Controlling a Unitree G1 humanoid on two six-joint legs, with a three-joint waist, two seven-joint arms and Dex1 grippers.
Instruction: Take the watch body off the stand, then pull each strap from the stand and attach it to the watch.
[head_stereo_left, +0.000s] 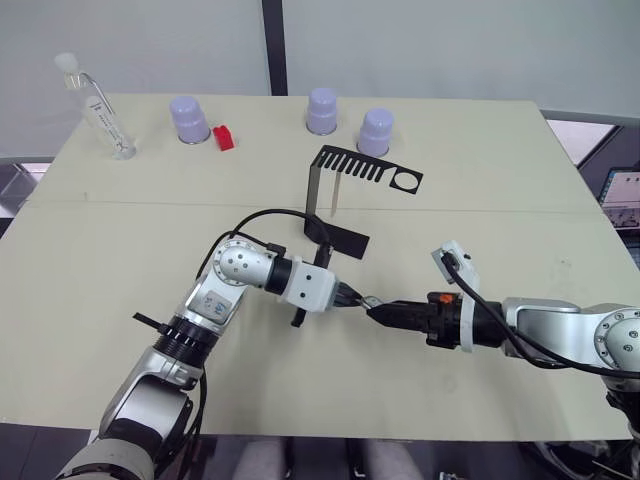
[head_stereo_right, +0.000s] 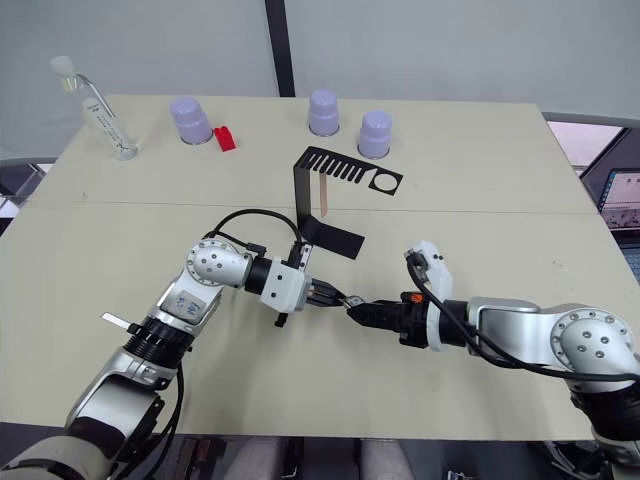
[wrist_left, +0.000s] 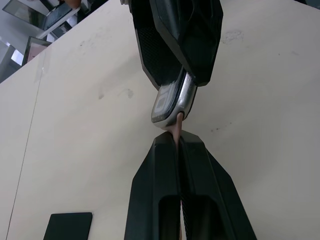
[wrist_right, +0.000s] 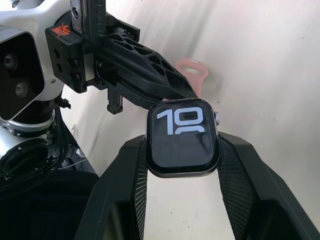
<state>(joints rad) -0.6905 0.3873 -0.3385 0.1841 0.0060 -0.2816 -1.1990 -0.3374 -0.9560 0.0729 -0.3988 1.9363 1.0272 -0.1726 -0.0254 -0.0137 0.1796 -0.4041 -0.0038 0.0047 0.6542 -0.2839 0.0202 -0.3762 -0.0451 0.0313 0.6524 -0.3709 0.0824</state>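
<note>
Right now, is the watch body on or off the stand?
Off. The watch body sits clamped in the right gripper above the table, clear of the stand, meeting the strap held by the left gripper.

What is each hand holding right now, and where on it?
Right hand clamps the watch body by its two side edges. Left hand pinches a strap near its watch end.

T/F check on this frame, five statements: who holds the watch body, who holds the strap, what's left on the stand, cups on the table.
1. The right gripper is shut on the watch body. True.
2. The left gripper is open and empty. False: it is shut on a pink strap, whose end meets the watch body's edge.
3. The watch body sits in the ring of the stand. False: the ring is empty.
4. One strap still hangs from the stand. True.
5. Five purple cups stand on the table. False: three purple cups.
</note>
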